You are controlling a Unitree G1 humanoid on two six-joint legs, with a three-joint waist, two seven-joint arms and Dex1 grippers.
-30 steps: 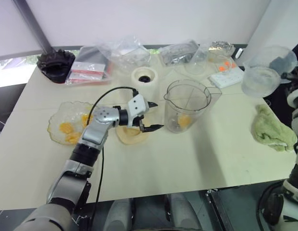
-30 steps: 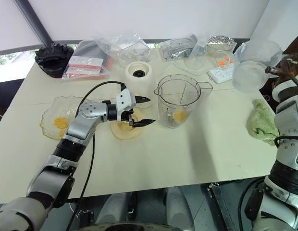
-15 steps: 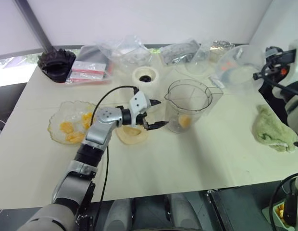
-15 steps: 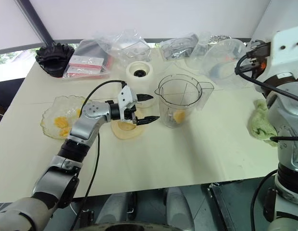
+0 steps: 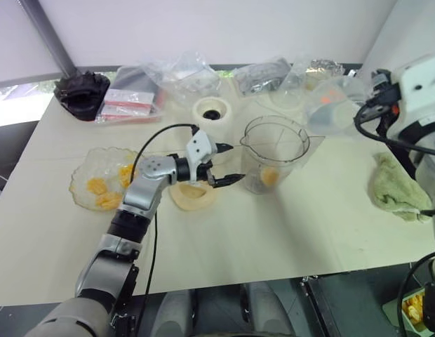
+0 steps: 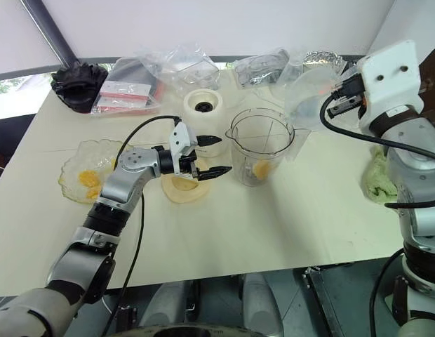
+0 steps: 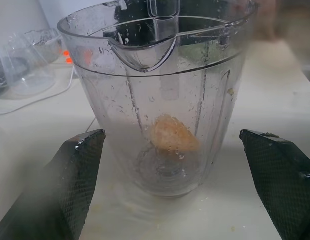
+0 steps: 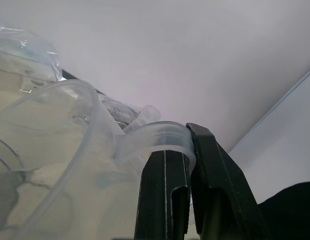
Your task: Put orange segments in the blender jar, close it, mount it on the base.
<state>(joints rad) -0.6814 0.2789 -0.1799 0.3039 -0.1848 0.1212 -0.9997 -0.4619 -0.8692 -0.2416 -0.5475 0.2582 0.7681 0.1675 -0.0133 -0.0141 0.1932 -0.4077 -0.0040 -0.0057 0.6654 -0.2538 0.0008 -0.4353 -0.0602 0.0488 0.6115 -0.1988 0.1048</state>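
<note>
My left gripper point(image 5: 230, 163) is held level above the table point(image 5: 288, 232), pointing toward my right, its two black fingers point(image 7: 75, 170) spread wide with nothing between them. Directly ahead of it, just beyond the fingertips and not touching them, stands the blender jar point(image 5: 275, 156), upright on the table, its open mouth uncovered and its pour spout facing this gripper. One of the orange segments point(image 7: 173, 136) lies at the bottom of the jar, beside the blade hub. Beneath the left gripper rests a flat round cream-yellow lid point(image 5: 193, 196). Farther toward my left, near the forearm, a shallow wavy-rimmed clear dish point(image 5: 88, 168) holds several more orange segments point(image 5: 98, 188). Behind the gripper, toward the far edge of the table, sits the base point(image 5: 211, 111), cream-white with its black socket facing up, well apart from the jar.

My right gripper point(image 8: 187, 150) is raised at the far right, above table level, its fingers closed on the handle of a clear plastic jug point(image 6: 312, 88). The jug is tilted and hangs in the air just behind and to the right of the jar's mouth. A green cloth point(image 5: 396, 186) lies crumpled on the table below this arm. Clear plastic bags point(image 5: 179, 74) and a black ridged object point(image 5: 81, 91) line the far edge.
</note>
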